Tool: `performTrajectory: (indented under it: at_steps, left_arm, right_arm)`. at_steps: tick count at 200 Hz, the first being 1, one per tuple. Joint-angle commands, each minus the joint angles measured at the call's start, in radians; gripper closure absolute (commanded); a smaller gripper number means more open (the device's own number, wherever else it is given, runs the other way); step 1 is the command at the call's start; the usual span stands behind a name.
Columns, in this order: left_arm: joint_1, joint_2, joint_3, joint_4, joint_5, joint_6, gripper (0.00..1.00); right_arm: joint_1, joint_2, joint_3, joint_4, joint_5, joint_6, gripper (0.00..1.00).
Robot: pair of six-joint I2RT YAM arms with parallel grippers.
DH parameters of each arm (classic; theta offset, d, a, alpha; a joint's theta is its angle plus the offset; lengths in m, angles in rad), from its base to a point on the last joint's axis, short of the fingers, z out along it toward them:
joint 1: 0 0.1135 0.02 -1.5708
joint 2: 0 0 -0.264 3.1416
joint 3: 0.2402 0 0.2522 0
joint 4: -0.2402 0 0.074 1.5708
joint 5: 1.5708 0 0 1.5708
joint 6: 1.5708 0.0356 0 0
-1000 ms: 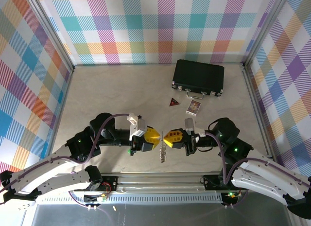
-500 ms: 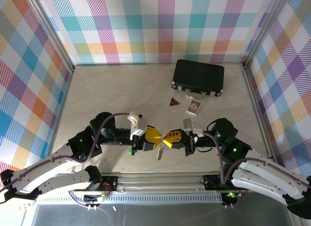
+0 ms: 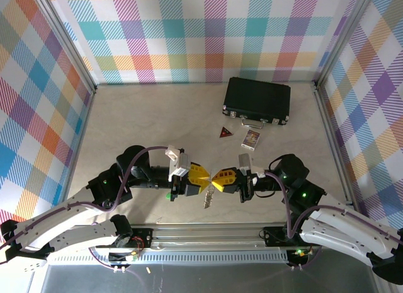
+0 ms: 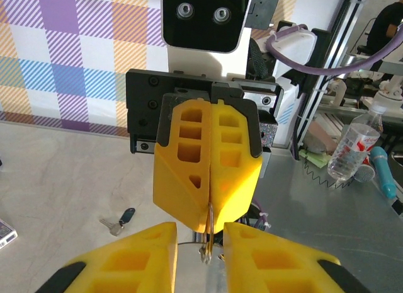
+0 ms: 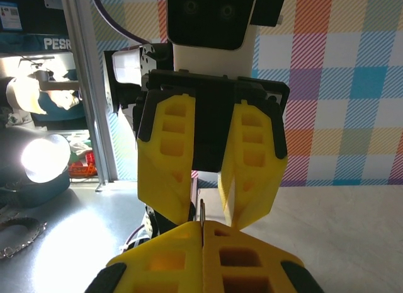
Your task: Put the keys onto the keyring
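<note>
Right tool [image 4: 209, 222]: yellow cut-out plastic fingers [image 4: 182, 179] pinch thin silvery metal piece [image 4: 206, 249].

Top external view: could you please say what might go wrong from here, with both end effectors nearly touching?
The right end effector pinches the thin metal piece only at its tips, so a nudge could twist it loose. The left end effector, open, straddles it; closing off-centre could knock it away.

White arms [image 3: 63, 214] with black joints, purple cables [image 3: 133, 166], blocky yellow claw fingers [image 4: 182, 160].
</note>
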Motion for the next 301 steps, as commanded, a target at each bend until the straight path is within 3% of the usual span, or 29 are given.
performTrajectory:
  at_steps: [1, 88, 121, 131, 146, 155, 166, 196, 216, 243, 275, 301]
  left_arm:
    - [0.005, -0.011, 0.019, 0.026, 0.01, 0.002, 0.74]
    - [0.005, 0.002, 0.02, 0.057, 0.022, -0.008, 1.0]
    - [0.005, -0.003, 0.03, 0.044, -0.006, 0.0, 1.0]
    - [0.006, 0.001, 0.04, 0.018, -0.042, 0.012, 1.0]
    - [0.007, 0.008, 0.061, -0.035, -0.121, 0.033, 1.0]
    - [0.01, 0.011, 0.071, -0.062, -0.174, 0.045, 1.0]
    - [0.02, 0.019, 0.079, -0.084, -0.211, 0.048, 1.0]
    - [0.058, 0.029, 0.092, -0.127, -0.244, 0.042, 1.0]
    - [0.083, 0.049, 0.121, -0.219, -0.309, 0.039, 1.0]
    - [0.169, 0.069, 0.141, -0.317, -0.385, 0.009, 1.0]
    - [0.315, 0.067, 0.13, -0.381, -0.398, -0.053, 1.0]
    - [0.381, 0.05, 0.134, -0.428, -0.434, -0.074, 1.0]
  right_arm:
    - [0.006, -0.017, -0.004, 0.075, -0.013, 0.015, 1.0]
    - [0.006, -0.009, -0.003, 0.06, -0.022, 0.009, 1.0]
    - [0.006, -0.012, 0.018, 0.007, -0.006, -0.004, 1.0]
    - [0.006, -0.013, 0.036, -0.031, 0.008, -0.008, 0.91]
    - [0.006, -0.012, 0.072, -0.12, 0.05, 0.001, 0.58]
    - [0.006, -0.01, 0.092, -0.176, 0.083, 0.007, 0.45]
    - [0.005, -0.014, 0.113, -0.242, 0.114, 0.008, 0.35]
    - [-0.01, -0.032, 0.135, -0.382, 0.24, 0.039, 0.21]
    - [-0.076, -0.01, 0.138, -0.454, 0.296, 0.1, 0.2]
    - [-0.192, 0.107, 0.151, -0.517, 0.247, 0.181, 0.22]
    - [-0.196, 0.287, 0.168, -0.504, 0.198, 0.166, 0.25]
    - [-0.185, 0.468, 0.173, -0.418, 0.14, 0.15, 0.27]
